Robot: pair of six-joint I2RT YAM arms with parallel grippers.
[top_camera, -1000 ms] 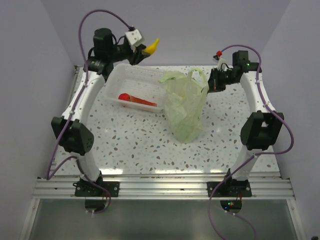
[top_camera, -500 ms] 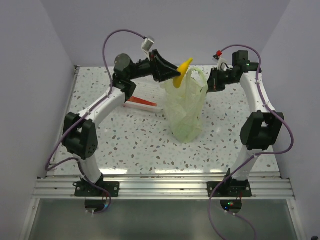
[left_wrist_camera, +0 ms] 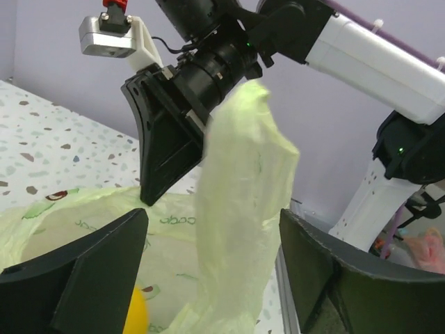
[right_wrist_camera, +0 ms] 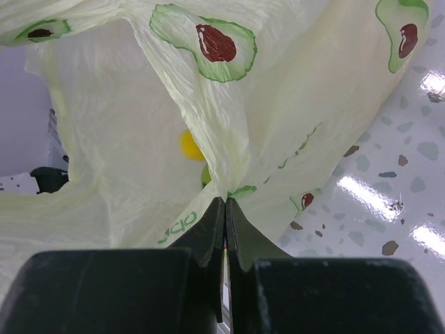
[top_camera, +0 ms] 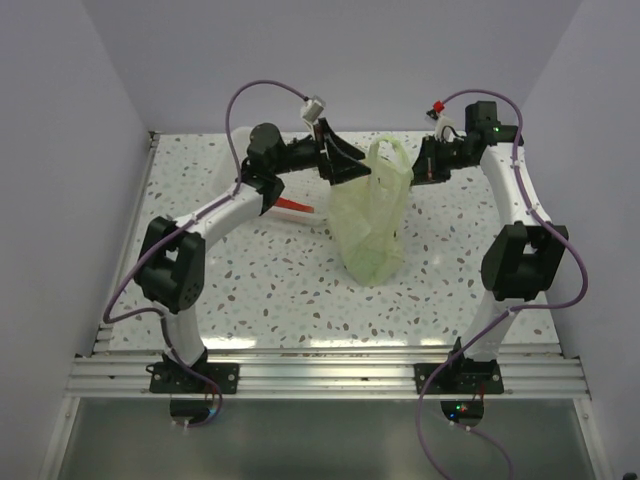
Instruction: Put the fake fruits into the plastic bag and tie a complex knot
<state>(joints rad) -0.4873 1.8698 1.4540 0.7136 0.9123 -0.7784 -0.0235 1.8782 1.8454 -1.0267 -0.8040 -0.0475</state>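
Top external | left gripper (top_camera: 352,165) spread wide, holding nothing, over plastic bag (top_camera: 370,225) mouth | right gripper (top_camera: 420,170) clamped on bag rim | bag upright, well apart from bench (top_camera: 250,290) edges

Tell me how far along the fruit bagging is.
Partway. A yellow fruit is already inside the plastic bag. The right gripper pinches the bag's rim while the open left gripper hovers over its mouth. A red-orange fruit lies outside, and the handles are untied.

Bright even light, soft shadows; glare streaks on table (right_wrist_camera: 363,192); wrist views' near foreground blurred.
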